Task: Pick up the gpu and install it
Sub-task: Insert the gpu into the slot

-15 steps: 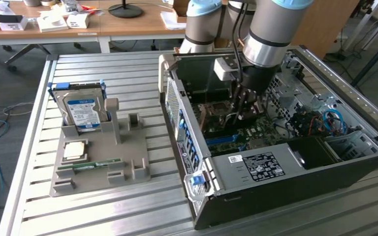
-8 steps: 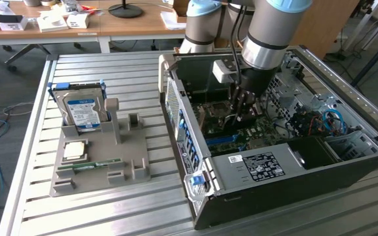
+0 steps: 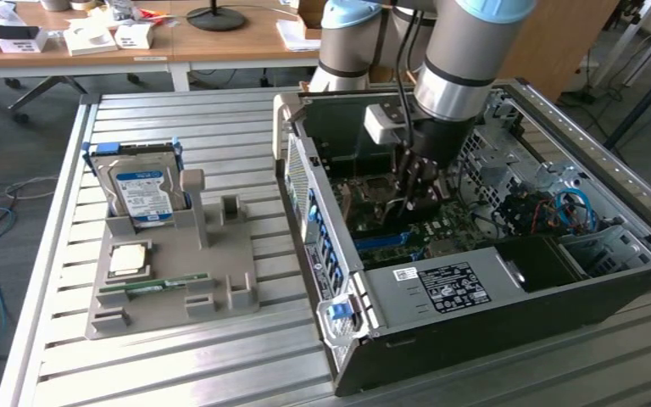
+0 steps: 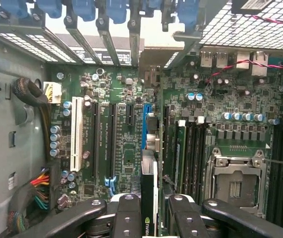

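Exterior view: a slatted table (image 3: pixel 190 356) is seen, with an open case (image 3: pixel 507 297) laid on its side toward the exterior view's right. The arm (image 3: pixel 461 68) is reached down into the case from above, over the board (image 3: pixel 399 242). Toward the exterior view's left, well apart from the case, a grey tray (image 3: pixel 167 318) is set on the table. A hard drive (image 3: pixel 145 195) is stood upright in it, and a CPU (image 3: pixel 130 259) and a memory stick (image 3: pixel 153 284) are laid flat nearer the camera.

In the wrist view the gpu (image 4: pixel 147 188) is seen edge-on as a thin dark card with a green logo near the grip. The gripper (image 4: pixel 152 208) is closed part-way, with a finger (image 4: pixel 126 208) pressed to each face of the card, so the gpu is held. The card is carried inside the case, over the board, and its edge appears lined up with the blue slot (image 4: pixel 146 119). Whether it is touching the slot cannot be told.

The pick-up is judged done, and the install step is in hand, with the card being presented to its slot. Seating would call for the card to be kept upright and square to the slot. A straight press along the slot's line would be needed, the bracket end being met by the rear opening below the blue latches (image 4: pixel 116 10). The grip would have to be kept firm until the contacts are home.
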